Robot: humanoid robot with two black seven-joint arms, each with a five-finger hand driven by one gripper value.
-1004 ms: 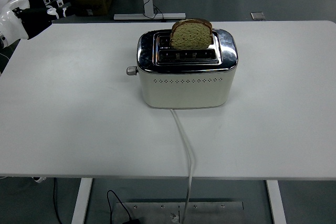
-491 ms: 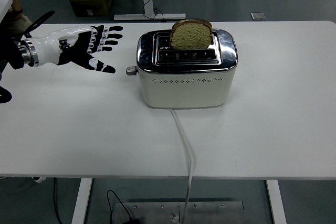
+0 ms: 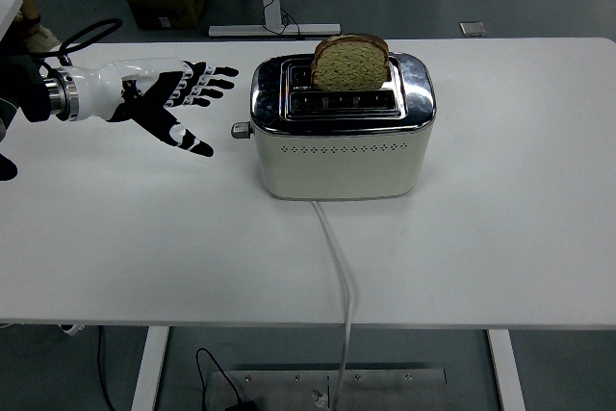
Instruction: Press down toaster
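A white table (image 3: 500,238) fills most of the frame, its near edge running along the bottom. At upper centre stands a cream toaster (image 3: 342,146) with a chrome top, its long side facing the camera. From the left edge of the frame the robot's left arm (image 3: 58,93) reaches in above the table, ending in a white-and-black left hand (image 3: 159,98) held wide, palm turned down and fingers (image 3: 207,79) spread toward the toaster, with the thumb angled down toward the lower right. The hand holds nothing and hangs clear of the toaster, just left of it. A white power cord (image 3: 339,267) runs from the toaster's front base toward the bottom of the frame and drops over the table's near edge. A slice of brown bread (image 3: 350,62) stands upright in the rear slot, its top well above the chrome. The small lever knob (image 3: 240,129) juts from the toaster's left end, near its upper edge, with the thumb tip close beside it but apart.
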